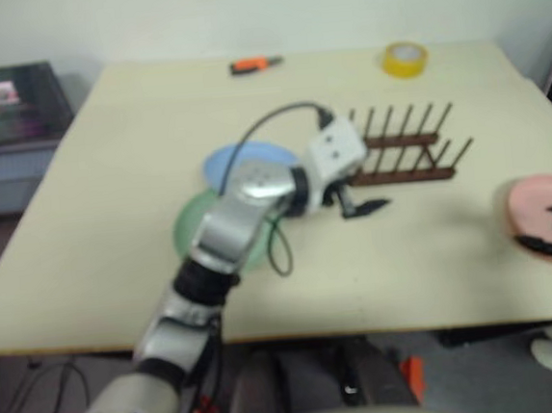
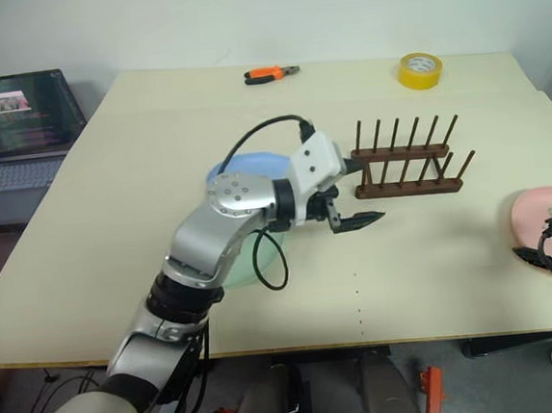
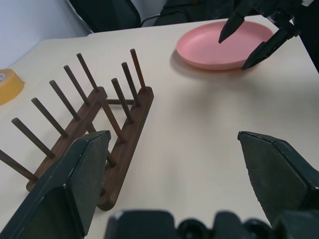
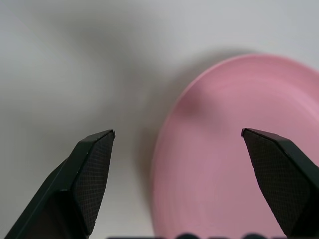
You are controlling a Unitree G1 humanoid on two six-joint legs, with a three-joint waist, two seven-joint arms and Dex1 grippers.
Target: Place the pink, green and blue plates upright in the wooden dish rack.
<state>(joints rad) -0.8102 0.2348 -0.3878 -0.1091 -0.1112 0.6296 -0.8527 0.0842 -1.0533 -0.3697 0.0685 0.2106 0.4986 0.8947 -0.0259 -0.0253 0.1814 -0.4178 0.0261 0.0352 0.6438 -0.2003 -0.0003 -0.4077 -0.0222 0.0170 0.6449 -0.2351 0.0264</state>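
Wooden dish rack [image 2: 407,169] slots all free, pegs upright; approach from robot's side is bare table [image 2: 435,260]. Left gripper [image 2: 353,221], jaws wide, sits just beside rack's left end. Tape roll [image 2: 420,69] and pliers [image 2: 272,73] lie well behind (no hindrance).

My left arm covers most of the green plate [image 2: 226,274] and part of the blue plate [image 2: 253,164]; the pink plate [image 2: 538,214] runs off the frame edge; I can't read the laptop [image 2: 22,118] screen.
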